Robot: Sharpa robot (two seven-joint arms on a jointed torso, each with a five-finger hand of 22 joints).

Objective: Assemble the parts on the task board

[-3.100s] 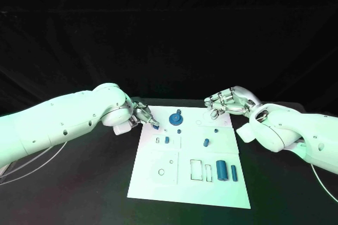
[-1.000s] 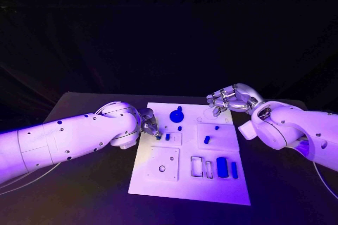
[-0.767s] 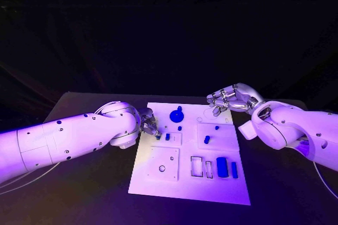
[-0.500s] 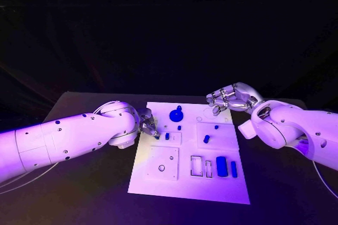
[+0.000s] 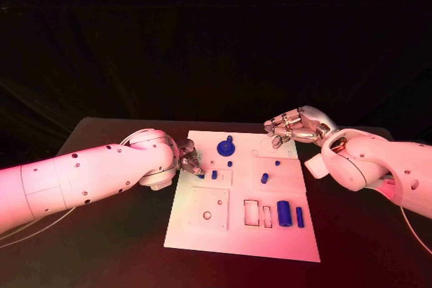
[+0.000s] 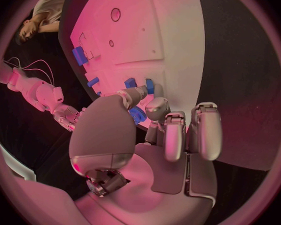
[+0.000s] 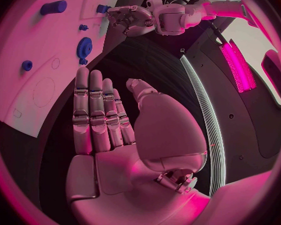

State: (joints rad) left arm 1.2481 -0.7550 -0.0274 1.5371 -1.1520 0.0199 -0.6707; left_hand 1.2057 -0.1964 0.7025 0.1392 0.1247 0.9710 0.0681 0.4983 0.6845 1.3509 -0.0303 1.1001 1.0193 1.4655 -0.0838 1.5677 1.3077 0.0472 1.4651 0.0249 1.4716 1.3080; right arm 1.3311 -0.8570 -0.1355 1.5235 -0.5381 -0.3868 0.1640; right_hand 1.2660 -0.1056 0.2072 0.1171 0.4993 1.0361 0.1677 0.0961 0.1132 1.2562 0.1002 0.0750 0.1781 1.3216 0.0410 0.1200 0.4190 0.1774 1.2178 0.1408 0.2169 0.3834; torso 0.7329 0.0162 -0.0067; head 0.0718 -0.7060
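The white task board [image 5: 243,238] lies in the middle of the black table. On it are a blue gear [image 5: 225,148], small blue pegs [image 5: 230,163] and two blue cylinders [image 5: 284,213] near the front right. My left hand [image 5: 191,162] is low over the board's left edge, beside a short blue piece [image 5: 213,174]. Its thumb and a finger pinch a small blue part [image 6: 137,116] just over the board [image 6: 172,35]. My right hand [image 5: 293,129] hovers over the board's far right corner, fingers straight and holding nothing [image 7: 100,115].
Rectangular and round recesses [image 5: 252,213] mark the board's near half. From the right wrist, the gear [image 7: 84,46], a blue cylinder [image 7: 53,6] and my left hand [image 7: 131,17] show beyond the fingers. Black table [image 5: 108,238] surrounds the board.
Over three seconds my left hand has brought the small blue part nearer along the board's left edge, beside the short blue piece. In the last second it barely shifts. The right hand stays put.
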